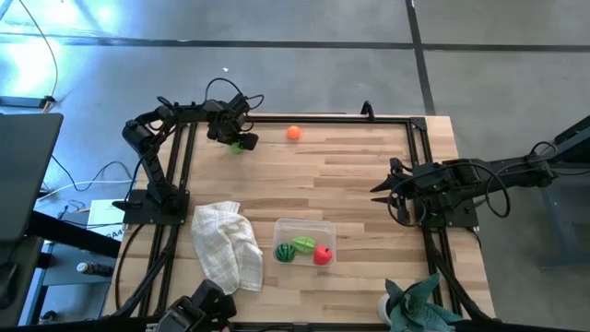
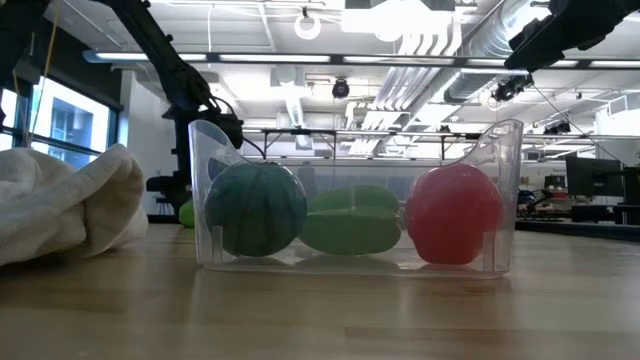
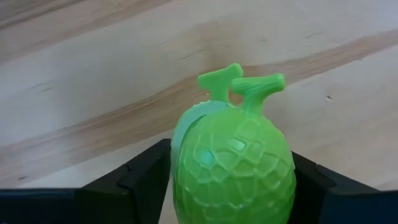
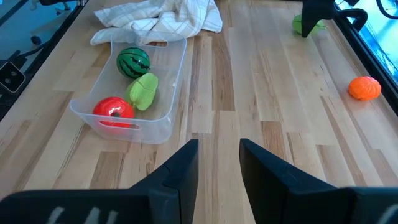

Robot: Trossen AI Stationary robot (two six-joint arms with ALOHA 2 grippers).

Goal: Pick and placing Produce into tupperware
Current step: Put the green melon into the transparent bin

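Observation:
A light-green netted melon toy (image 3: 233, 168) with a forked stem sits at the table's far left, between the fingers of my left gripper (image 1: 238, 140), which points down on it. The clear tupperware (image 1: 327, 226) stands near the front edge. It holds a striped round green piece (image 1: 285, 251), a light-green leafy piece (image 1: 303, 244) and a red piece (image 1: 322, 255). An orange piece (image 1: 293, 133) lies alone on the wood by the far edge. My right gripper (image 4: 219, 155) hangs mostly closed above the table's right side, with nothing between its fingers. My left gripper has the melon's two opposite sides (image 3: 184, 180) between its two fingers, which come from above and point down. The stem end (image 3: 239, 84) sticks out beyond the fingers. Whether the melon rests on the wood or hangs clear of it, I cannot tell.
A crumpled white checked cloth (image 1: 226, 244) lies just left of the tupperware. A teal spiky plant-like thing (image 1: 419, 304) stands at the front right corner. A black frame (image 1: 323, 118) runs round the table's edges. Bare wood lies between the orange piece and the tupperware.

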